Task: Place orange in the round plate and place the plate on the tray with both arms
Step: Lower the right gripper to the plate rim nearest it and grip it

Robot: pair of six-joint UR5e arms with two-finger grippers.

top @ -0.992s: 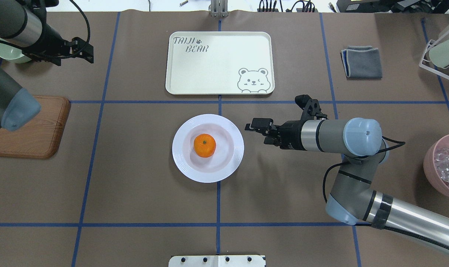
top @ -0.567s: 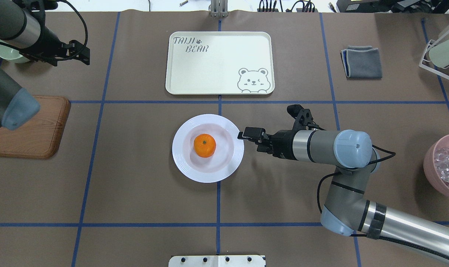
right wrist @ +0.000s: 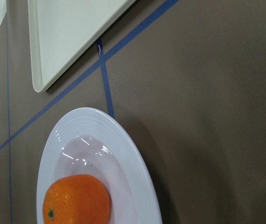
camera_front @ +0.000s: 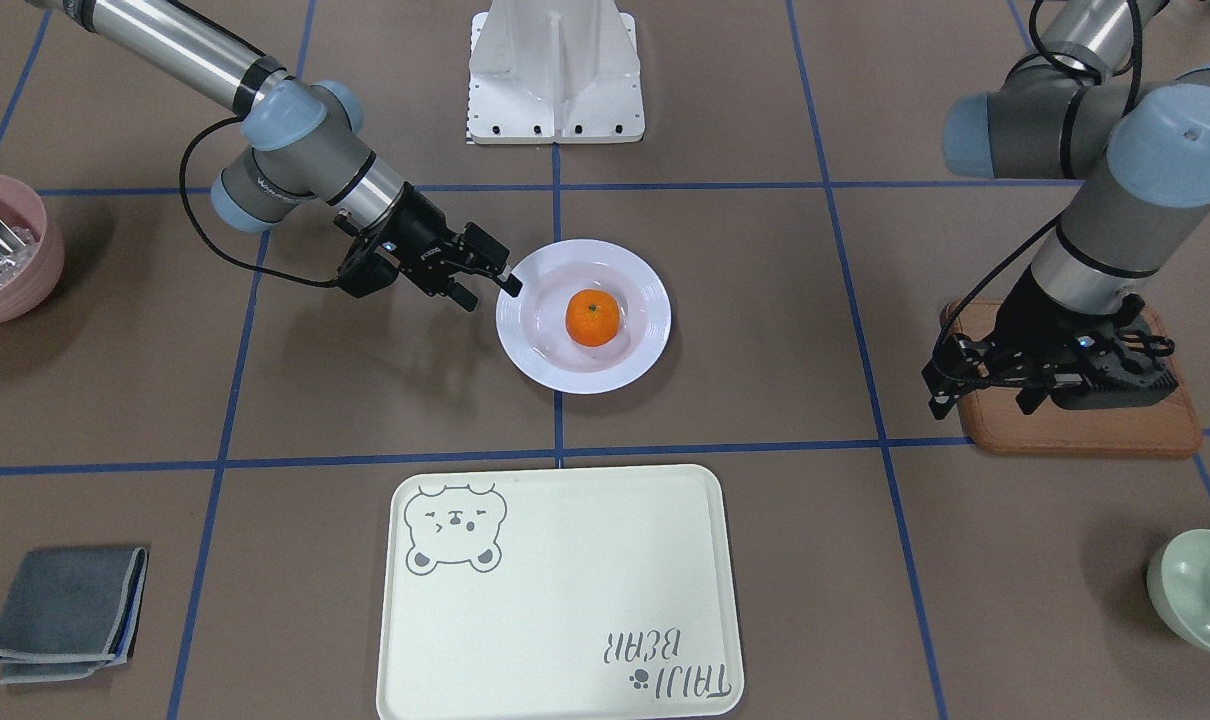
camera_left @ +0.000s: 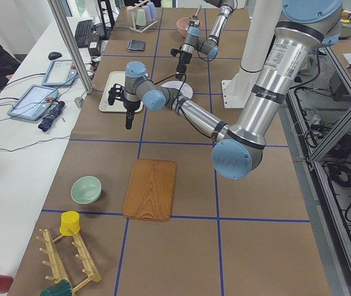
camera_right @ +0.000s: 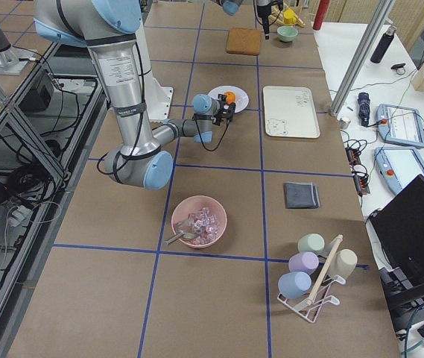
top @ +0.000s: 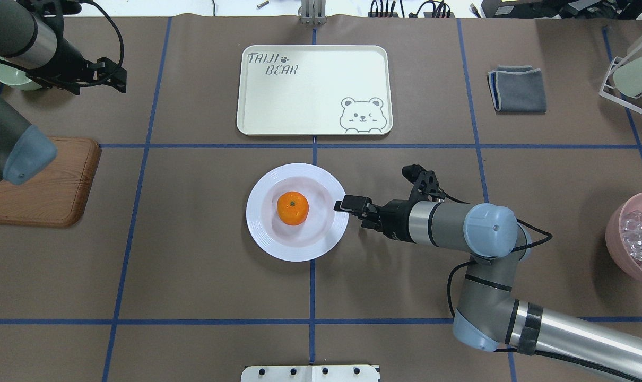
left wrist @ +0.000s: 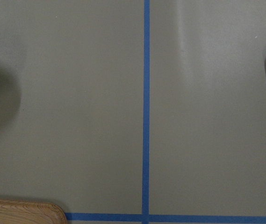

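Overhead exterior view: the right gripper (top: 343, 206) has its fingers (camera_front: 505, 281) spread, and the upper one now overlaps the rim of the round plate (top: 260, 236) on the robot's right. A second ago it stood apart from the plate, so it has closed in for a rim grasp that is not yet pinched. The orange (top: 292, 208) sits in the plate's well, so the first half of the task reads as done. The plate rests on the surface (top: 193, 265) near the tray (top: 321, 90), with only a blue tape line (top: 220, 146) between them. The left gripper (top: 120, 78), fingers apparently spread and holding nothing, hangs well apart and has drifted slightly further off, so no two-arm lift is possible yet. The wooden board (top: 50, 185), grey cloth (top: 517, 89) and pink bowl (top: 634, 239) lie outside the route.
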